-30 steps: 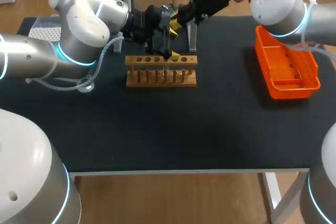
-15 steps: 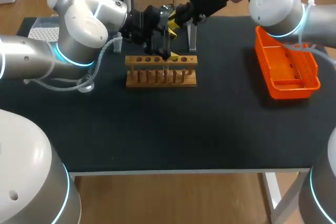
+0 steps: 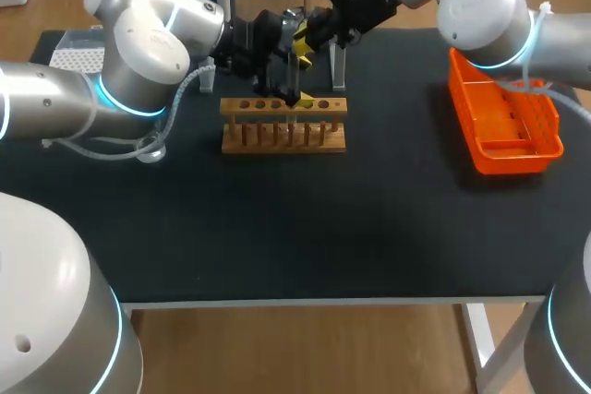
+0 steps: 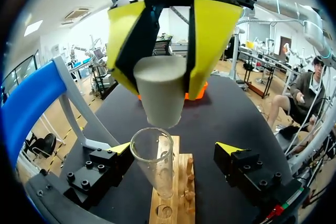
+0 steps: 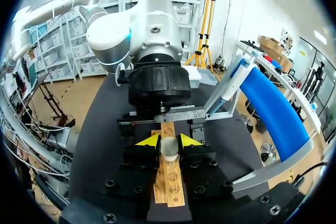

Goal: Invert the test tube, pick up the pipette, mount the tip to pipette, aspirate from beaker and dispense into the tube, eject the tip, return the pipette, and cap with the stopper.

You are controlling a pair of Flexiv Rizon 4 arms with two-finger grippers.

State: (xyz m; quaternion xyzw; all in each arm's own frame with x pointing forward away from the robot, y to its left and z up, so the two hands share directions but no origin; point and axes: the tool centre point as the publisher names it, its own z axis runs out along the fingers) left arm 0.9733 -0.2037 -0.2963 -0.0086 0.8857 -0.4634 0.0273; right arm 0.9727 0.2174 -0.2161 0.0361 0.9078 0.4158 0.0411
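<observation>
Stopper (image 4: 159,95) pinched in right end effector (image 5: 168,141) just above test tube (image 4: 152,163); left end effector (image 4: 175,149) spread.

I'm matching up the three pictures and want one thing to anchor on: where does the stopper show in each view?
Left wrist view: the stopper sits between the right gripper's yellow fingers, just above the test tube's mouth.
Right wrist view: between that gripper's own yellow tips, over the wooden rack.
Head view: too small to make out; the right gripper is behind the rack.
Shared landmark: the wooden rack.
</observation>
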